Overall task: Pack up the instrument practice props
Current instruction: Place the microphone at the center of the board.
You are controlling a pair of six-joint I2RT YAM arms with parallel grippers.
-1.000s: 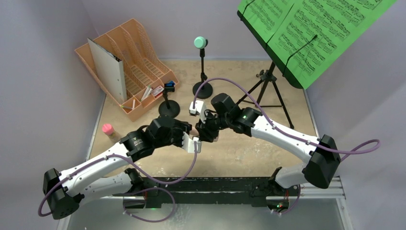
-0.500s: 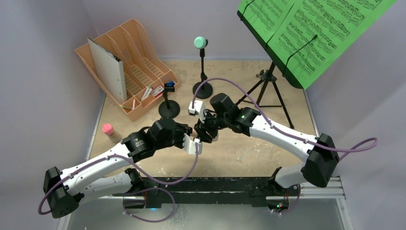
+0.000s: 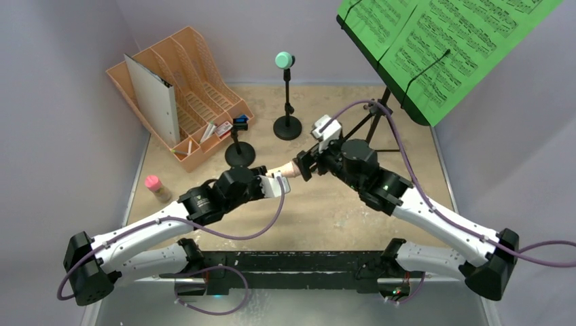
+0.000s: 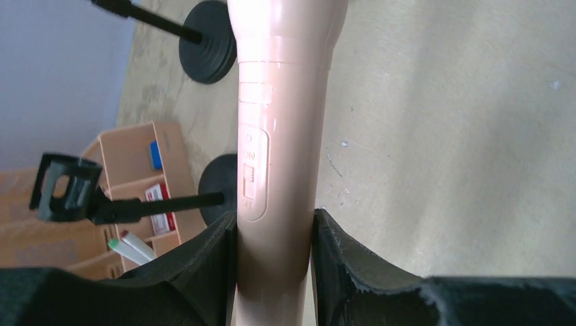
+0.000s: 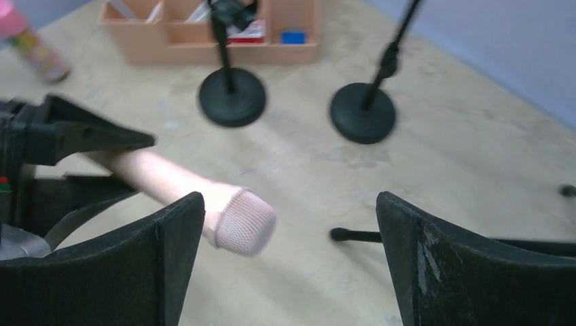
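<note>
A pale pink toy microphone [image 4: 278, 122] lies level above the table with my left gripper [image 4: 275, 217] shut on its handle; its mesh head [image 5: 243, 221] points at my right gripper [image 5: 289, 197]. That gripper stands open, the head just inside its left finger and apart from it. From above, the left gripper [image 3: 274, 182], the pink microphone [image 3: 291, 170] and the right gripper [image 3: 307, 161] sit mid-table. A teal microphone [image 3: 284, 60] is clipped on a black pole [image 3: 288, 126]. A second clip pole [image 3: 239, 153] is empty. The tripod [image 3: 378, 121] carries green sheet-music pages [image 3: 435, 41].
An orange file rack [image 3: 193, 95] with a grey binder [image 3: 153, 98] stands at the back left. A small pink-capped bottle [image 3: 155, 185] sits near the left edge. One tripod leg tip [image 5: 339, 235] lies just beyond my right gripper.
My right gripper has opened, let go of the pink microphone and moved up and toward the back of the table. My left gripper closed on the handle and now carries it alone, slightly farther back.
</note>
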